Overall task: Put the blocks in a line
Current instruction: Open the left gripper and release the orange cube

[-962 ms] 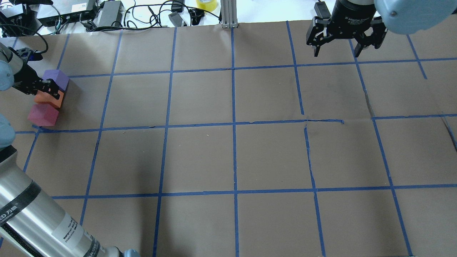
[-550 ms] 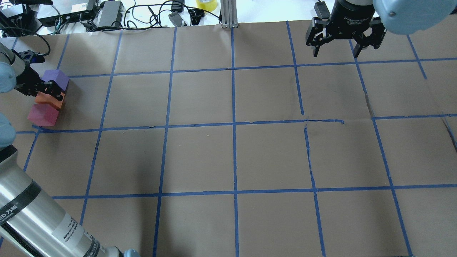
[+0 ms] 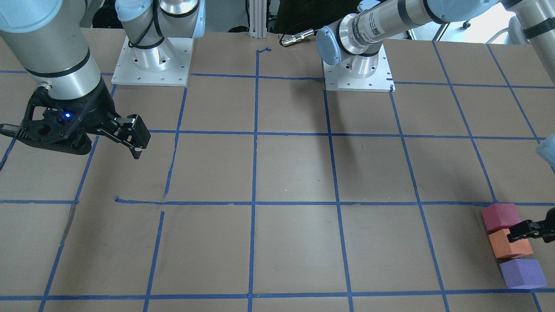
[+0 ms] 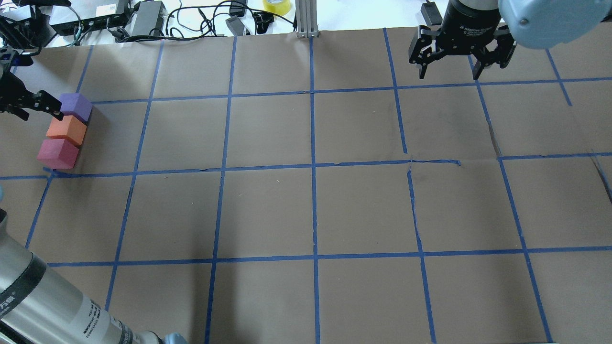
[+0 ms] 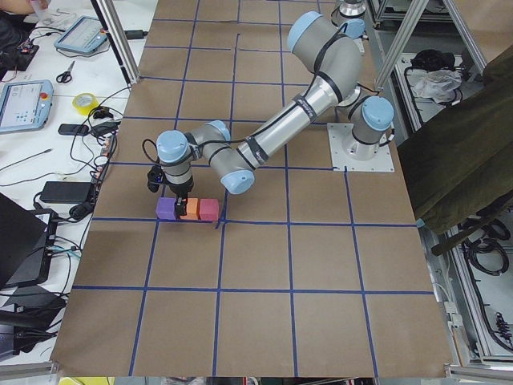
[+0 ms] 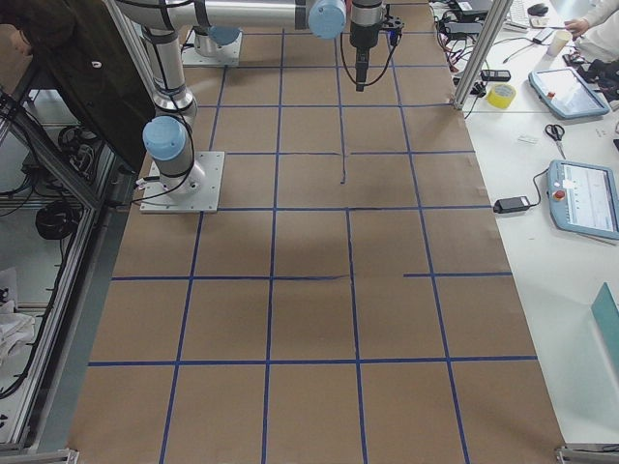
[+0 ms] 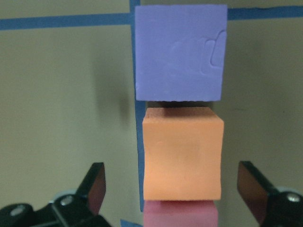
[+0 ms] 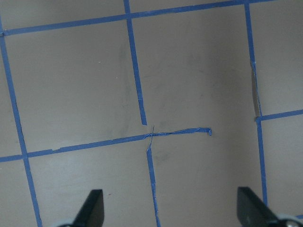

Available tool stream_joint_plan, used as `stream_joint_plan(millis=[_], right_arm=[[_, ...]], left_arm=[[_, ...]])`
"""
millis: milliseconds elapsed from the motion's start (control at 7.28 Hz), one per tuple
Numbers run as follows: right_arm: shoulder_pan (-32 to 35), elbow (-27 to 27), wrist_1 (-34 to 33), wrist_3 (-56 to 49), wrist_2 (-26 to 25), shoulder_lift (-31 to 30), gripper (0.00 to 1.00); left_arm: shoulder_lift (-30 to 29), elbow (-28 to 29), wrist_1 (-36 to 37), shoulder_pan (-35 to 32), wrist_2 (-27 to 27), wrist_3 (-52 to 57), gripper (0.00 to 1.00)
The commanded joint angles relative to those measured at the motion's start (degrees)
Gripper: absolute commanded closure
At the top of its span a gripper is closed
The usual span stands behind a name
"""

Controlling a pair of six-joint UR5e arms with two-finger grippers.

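Note:
Three blocks stand in a straight touching row at the table's left edge: purple [image 4: 76,106], orange [image 4: 67,130], red-pink [image 4: 58,153]. They also show in the front view as purple [image 3: 521,273], orange [image 3: 509,245] and red-pink [image 3: 500,216]. My left gripper [image 4: 40,112] is open and empty, raised above the row; in the left wrist view [image 7: 174,187] its fingers [image 7: 94,184] straddle the orange block [image 7: 182,158] without touching it. My right gripper [image 4: 449,74] is open and empty at the far right, over bare paper [image 8: 173,210].
Brown paper with a blue tape grid [image 4: 313,165] covers the table. Cables, power bricks [image 4: 146,16] and a yellow tape roll [image 4: 277,5] lie beyond the far edge, beside an aluminium post [image 4: 306,19]. The arm bases [image 3: 151,65] stand at the robot's side.
My left gripper has drawn back from the orange block, moving straight up, and now leaves it free. The blocks stay in their row. The right gripper has barely moved.

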Motion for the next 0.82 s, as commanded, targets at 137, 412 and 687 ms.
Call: stream_joint_plan(millis=[137, 412, 687], right_arm=[[0.1, 0.5, 0.0, 0.1, 0.0, -0.1, 0.00], [0.1, 0.5, 0.0, 0.1, 0.0, -0.1, 0.00], [0.0, 0.6, 0.0, 0.1, 0.0, -0.1, 0.00]], left_arm=[[14.6, -7.0, -8.0, -0.3, 0.2, -1.2, 0.00], [23.8, -14.1, -9.0, -0.8, 0.3, -4.3, 0.00], [30.0, -14.9, -20.4, -0.9, 0.2, -7.3, 0.00]])
